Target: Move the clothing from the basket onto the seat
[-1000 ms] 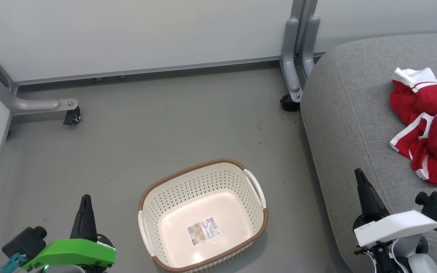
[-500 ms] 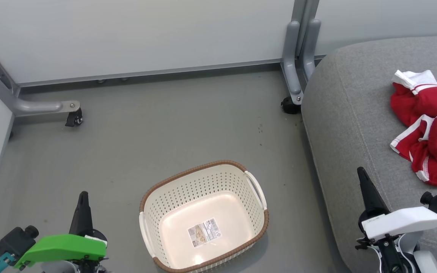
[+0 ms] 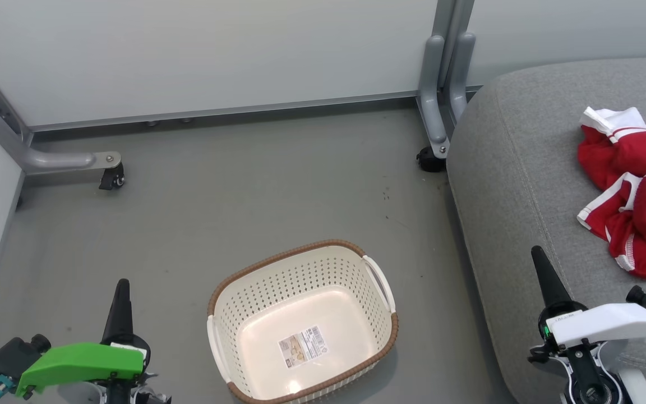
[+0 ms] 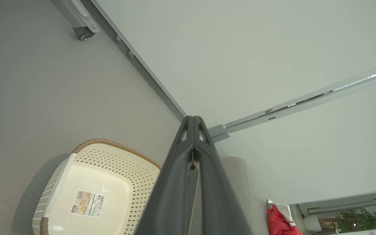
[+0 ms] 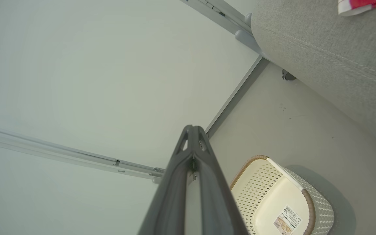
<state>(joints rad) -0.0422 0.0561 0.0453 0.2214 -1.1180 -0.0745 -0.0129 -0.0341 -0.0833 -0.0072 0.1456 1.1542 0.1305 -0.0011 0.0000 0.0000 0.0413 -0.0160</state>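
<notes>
Logged slight outward drift of left gripper (image 3: 123, 283) and right gripper (image 3: 536, 252), both pinched together; found clothing (image 3: 628, 154) on seat (image 3: 513, 185), clear of basket (image 3: 300, 275).

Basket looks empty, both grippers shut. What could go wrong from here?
1. The clothing runs past the head view's right edge, so some may hang off the seat unseen.
2. The right gripper, shut, points up near that pile; a swing right could drag it.
3. The empty basket stands on the floor just ahead; driving forward might knock it.
</notes>
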